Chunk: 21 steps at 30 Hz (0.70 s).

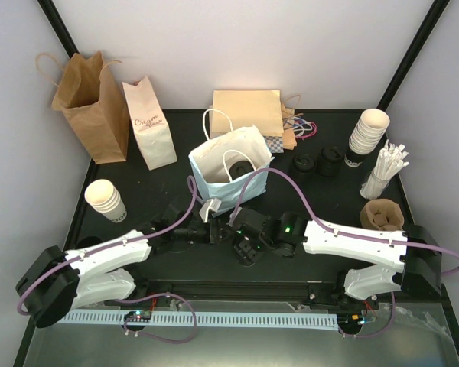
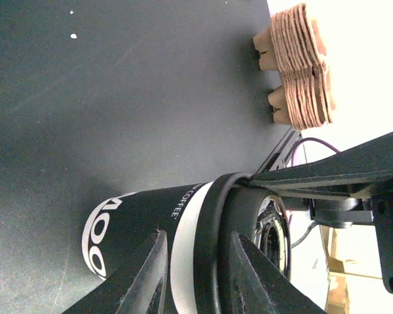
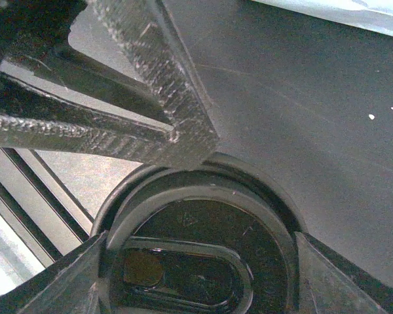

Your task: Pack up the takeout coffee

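Upright on the desk point(image 2: 118, 98), near side of the pale bag point(image 1: 214, 187), the coffee point(image 2: 137, 216) — right hand point(image 3: 200, 245) closed on its black lid point(image 3: 196, 275). Against it also the left hand point(image 2: 196, 239) — cannot tell if gripping.

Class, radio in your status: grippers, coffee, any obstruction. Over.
Right gripper clamped on the takeout coffee from above. Left gripper at its side, grip unclear. White bag open just beyond; purple cable loops near it.
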{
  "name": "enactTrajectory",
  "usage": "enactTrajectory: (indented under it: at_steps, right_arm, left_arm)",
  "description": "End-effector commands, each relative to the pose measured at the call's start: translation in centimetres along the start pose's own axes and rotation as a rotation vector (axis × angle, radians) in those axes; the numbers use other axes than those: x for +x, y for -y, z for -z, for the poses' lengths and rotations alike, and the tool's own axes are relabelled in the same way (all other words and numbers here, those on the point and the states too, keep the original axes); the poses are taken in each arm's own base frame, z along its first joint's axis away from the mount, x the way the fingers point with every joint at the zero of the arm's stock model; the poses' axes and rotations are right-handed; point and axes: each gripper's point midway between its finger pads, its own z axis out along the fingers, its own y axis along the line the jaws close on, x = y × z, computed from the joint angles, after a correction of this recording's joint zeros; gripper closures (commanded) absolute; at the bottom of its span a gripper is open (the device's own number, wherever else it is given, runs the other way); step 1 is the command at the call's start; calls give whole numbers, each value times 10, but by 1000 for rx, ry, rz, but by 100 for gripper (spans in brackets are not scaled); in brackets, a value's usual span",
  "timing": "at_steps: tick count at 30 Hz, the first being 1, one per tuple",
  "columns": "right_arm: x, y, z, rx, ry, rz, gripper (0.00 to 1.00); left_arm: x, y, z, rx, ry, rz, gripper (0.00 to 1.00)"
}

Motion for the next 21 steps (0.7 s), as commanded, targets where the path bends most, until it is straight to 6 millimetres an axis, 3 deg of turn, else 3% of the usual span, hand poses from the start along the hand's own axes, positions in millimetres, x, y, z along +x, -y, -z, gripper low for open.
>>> enactTrajectory:
  at_steps: [1,9,21]
  right_arm:
    - [47,-7,-19,-31,-193,6,33]
    - [48,-7,-19,-25,-202,6,33]
    - [49,-7,-20,-25,-217,4,34]
  left_arm:
    - [6,3,-2,30,-21,-13,71]
    - [12,8,-1,70,-45,-35,70]
    - [25,-4,-6,33,-91,-37,71]
